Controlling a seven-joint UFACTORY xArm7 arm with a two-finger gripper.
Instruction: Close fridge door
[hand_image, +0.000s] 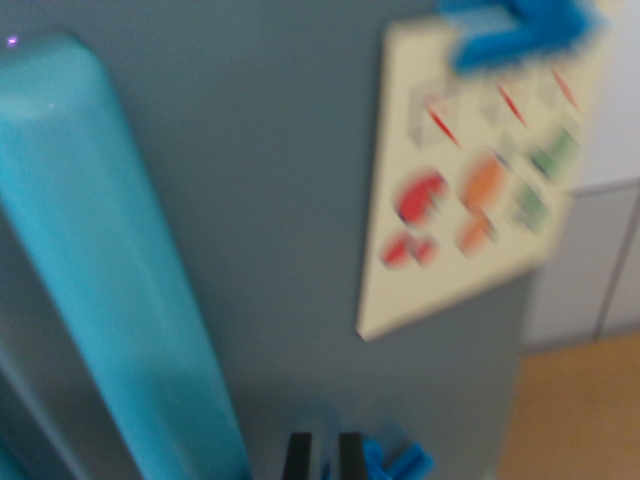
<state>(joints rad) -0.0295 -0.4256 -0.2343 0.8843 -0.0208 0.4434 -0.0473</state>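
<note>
Blurrily, grey door (270, 220) fills wrist view. Teal handle (110, 290) slants from 10 o'clock to 6 o'clock at left. Cream card (470, 190) with red, orange, green marks at 2 o'clock, under blue clip (520, 30). Gripper (325, 455) at 6 o'clock: dark fingers (299, 456) close together, nothing between; contact with door unclear. Cabinets (590, 250), floor (580, 410) at 4 o'clock.

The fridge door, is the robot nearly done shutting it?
Hard to say from this blurry wrist view. Done: the arm has reached the grey fridge door, which fills the picture, with its turquoise handle and a card with coloured pictures on it. In hand: the dark fingers sit right up by the door, apparently pushing. Left: whether the door has met the fridge body is not visible.
</note>
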